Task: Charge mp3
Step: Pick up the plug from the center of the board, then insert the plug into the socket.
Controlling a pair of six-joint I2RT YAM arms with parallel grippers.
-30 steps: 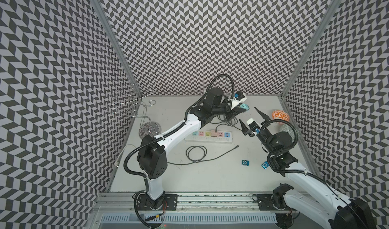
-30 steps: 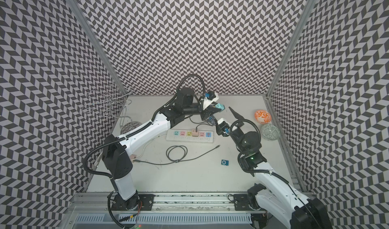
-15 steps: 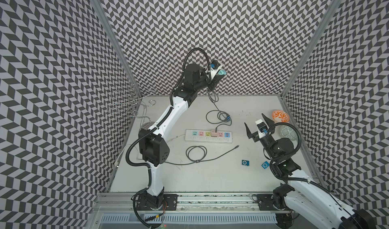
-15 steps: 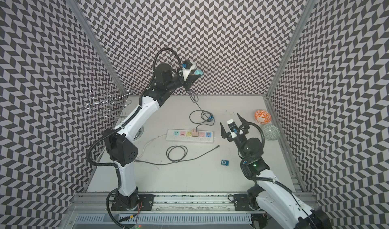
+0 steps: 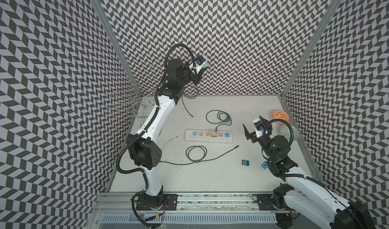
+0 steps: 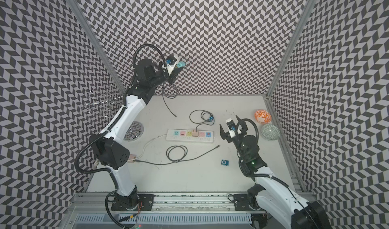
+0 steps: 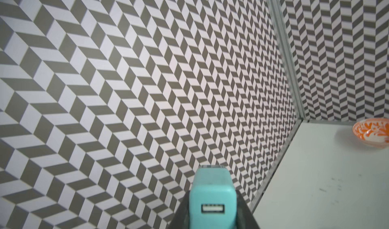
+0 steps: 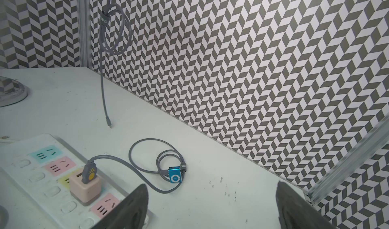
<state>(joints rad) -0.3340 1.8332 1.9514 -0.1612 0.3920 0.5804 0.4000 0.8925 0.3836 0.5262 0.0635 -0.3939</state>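
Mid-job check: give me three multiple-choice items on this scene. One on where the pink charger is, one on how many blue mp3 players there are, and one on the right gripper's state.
1. Where is the pink charger?
A. in the orange bowl
B. plugged into the power strip
C. in the left gripper

2. How many blue mp3 players show in a top view?
A. one
B. two
C. three

3. The right gripper is:
A. open and empty
B. shut on a cable
C. shut on an mp3 player

Answers:
1 B: the pink charger stands in a socket of the power strip.
2 C: one player lies at the end of the grey cable behind the strip, and two lie loose near the right arm.
3 A: its jaws stand wide apart with nothing between them.
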